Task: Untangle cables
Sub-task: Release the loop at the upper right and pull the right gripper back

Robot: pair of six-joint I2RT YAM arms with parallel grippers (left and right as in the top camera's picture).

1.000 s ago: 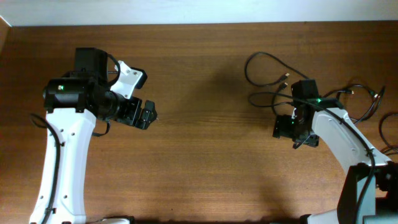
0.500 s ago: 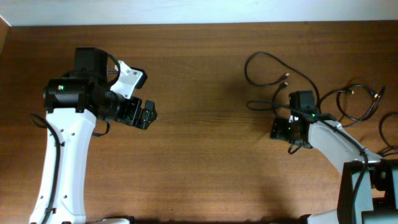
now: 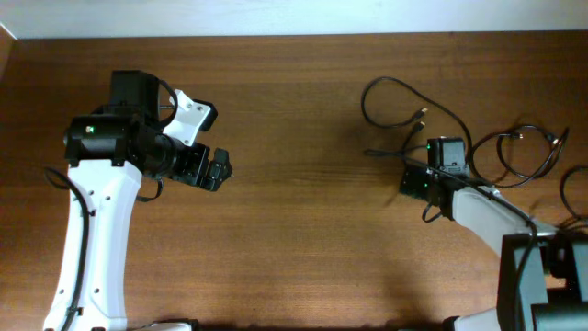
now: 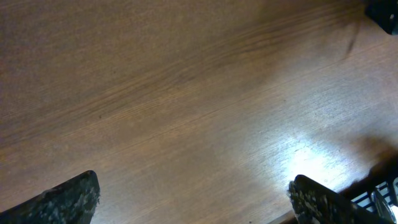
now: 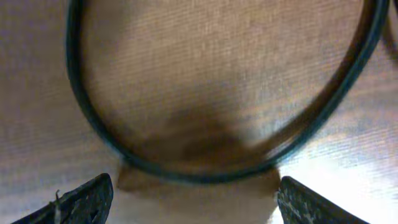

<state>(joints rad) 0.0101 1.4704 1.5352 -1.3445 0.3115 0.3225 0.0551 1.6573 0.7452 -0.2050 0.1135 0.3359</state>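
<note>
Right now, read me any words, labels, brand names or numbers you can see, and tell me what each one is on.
There is no text to read in any view.
The left arm and right arm show no lettering or logo at this size.
The cables carry no tags or print.
The table is bare wood grain, with no sign or sticker.

My left gripper (image 3: 219, 170) hangs over the table's (image 3: 303, 239) left half, well apart from the cables (image 3: 365, 103), which lie at the far right. My right gripper (image 3: 413, 187) sits just before them, with one cable loop (image 5: 205, 174) on the table ahead of its fingertips.
</note>
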